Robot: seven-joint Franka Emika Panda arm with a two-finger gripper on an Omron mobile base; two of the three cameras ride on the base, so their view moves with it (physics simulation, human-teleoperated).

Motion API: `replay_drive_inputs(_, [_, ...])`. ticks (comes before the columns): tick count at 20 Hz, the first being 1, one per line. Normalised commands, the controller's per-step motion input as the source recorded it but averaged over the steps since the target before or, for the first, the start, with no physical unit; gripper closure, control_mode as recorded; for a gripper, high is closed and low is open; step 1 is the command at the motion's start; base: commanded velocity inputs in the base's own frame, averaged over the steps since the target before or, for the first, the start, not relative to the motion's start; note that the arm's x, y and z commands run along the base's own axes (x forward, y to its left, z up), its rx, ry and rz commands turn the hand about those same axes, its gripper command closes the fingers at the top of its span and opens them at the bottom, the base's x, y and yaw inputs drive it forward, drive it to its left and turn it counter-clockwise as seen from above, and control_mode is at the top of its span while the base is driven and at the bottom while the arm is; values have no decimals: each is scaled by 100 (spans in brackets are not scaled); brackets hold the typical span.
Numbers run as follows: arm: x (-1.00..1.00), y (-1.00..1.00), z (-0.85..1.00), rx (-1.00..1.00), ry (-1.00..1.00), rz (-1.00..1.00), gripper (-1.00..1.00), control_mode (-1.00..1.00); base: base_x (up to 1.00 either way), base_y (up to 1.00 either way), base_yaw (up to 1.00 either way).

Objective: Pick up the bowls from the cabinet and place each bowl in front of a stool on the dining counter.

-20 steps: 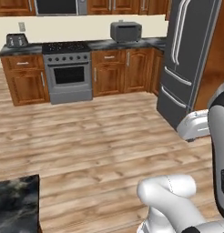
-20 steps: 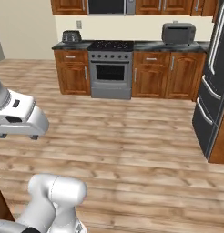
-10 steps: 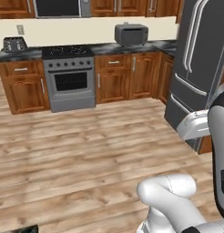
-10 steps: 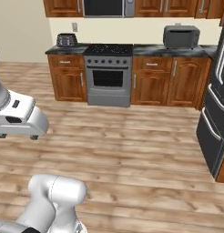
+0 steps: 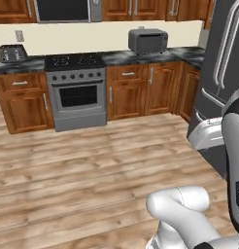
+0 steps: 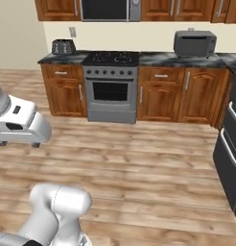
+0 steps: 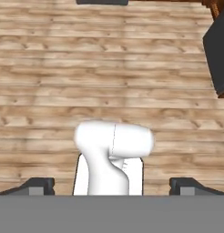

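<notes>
I'm looking across the wooden floor (image 5: 82, 165) at the far kitchen wall. Starting at the left end of the marbled tabletop (image 5: 116, 57), I see a dark toaster (image 5: 12, 52) sitting by the wall, a wall socket (image 5: 19, 35) just above it. Next along is the grey stove (image 5: 76, 92), its burners level with the tabletop, with a microwave (image 5: 67, 9) mounted above it between reddish-brown wall cabinets (image 5: 141, 7). I can't see inside those cabinets, their doors are closed, so I can't tell where the bowls are. Right of the stove come the base cabinets (image 5: 145, 90) with metal handles, and on the tabletop above them sits a grey toaster oven (image 5: 147, 41). At the far right stands the dark fridge (image 5: 223, 82), reaching down to the floor.

From the right base view I get the same row: toaster (image 6: 63, 46), stove (image 6: 112, 89), toaster oven (image 6: 194, 43), and the fridge (image 6: 230, 158) at the right edge.

In the hand view I'm looking down at floor planks (image 7: 86, 68). The tool (image 7: 112, 187) shows its two dark fingertips (image 7: 38, 186) at the bottom corners, set wide apart with nothing between them. A dark corner of the fridge (image 7: 218, 54) sits at the upper right.
</notes>
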Motion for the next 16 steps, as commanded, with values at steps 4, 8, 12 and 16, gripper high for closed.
replay_drive_inputs(4, [0, 0, 0, 0, 0, 0, -100, 100, 98, 0, 0])
replay_drive_inputs(8, [0, 0, 0, 0, 0, 0, -100, 100, 98, 0, 0])
replay_drive_inputs(12, [0, 0, 0, 0, 0, 0, -100, 100, 99, 0, -1])
replay_drive_inputs(16, [0, 0, 0, 0, 0, 0, -100, 100, 95, 0, -3])
